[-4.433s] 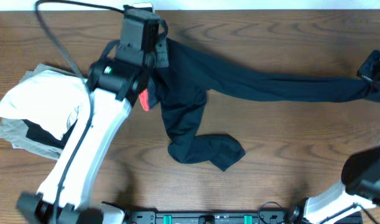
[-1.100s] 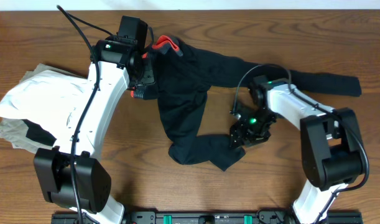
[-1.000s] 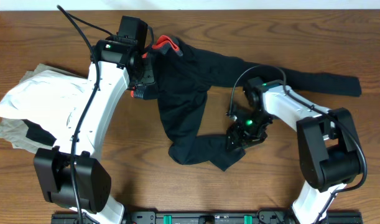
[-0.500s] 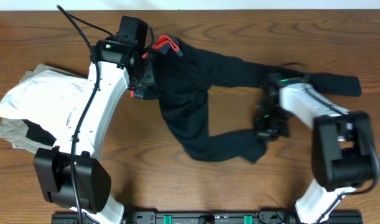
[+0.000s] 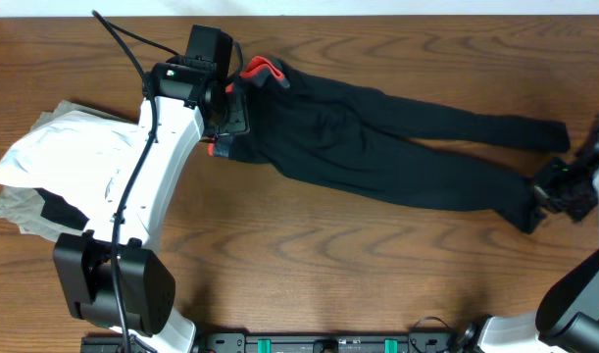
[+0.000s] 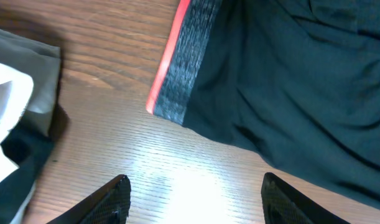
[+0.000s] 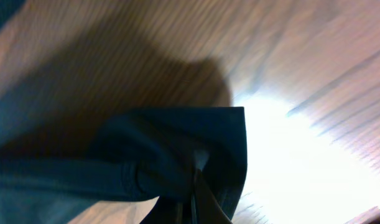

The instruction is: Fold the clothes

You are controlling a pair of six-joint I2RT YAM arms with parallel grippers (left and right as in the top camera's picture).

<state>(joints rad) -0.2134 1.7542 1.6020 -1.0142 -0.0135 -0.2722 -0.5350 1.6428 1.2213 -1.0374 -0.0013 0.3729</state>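
The clothes [image 5: 377, 147] are black trousers stretched out across the table, both legs running right. Their red-and-grey waistband [image 5: 260, 71] lies at the top left, seen close up as a red-edged grey band [image 6: 180, 59] in the left wrist view. My left gripper [image 6: 193, 199] is open over bare wood just beside the waistband, nothing between its fingers. My right gripper [image 5: 554, 191] is shut on the cuff end of the lower trouser leg [image 7: 177, 155] at the far right, holding it stretched out.
A pile of folded garments, white [image 5: 69, 162] on top with grey and black beneath, sits at the left edge beside the left arm. Its corner [image 6: 22, 99] shows in the left wrist view. The right arm is near the table's right edge.
The right gripper shut on the crumpled lower leg and dragged it to the far right, straightening it. The left gripper opened and stayed by the waistband.
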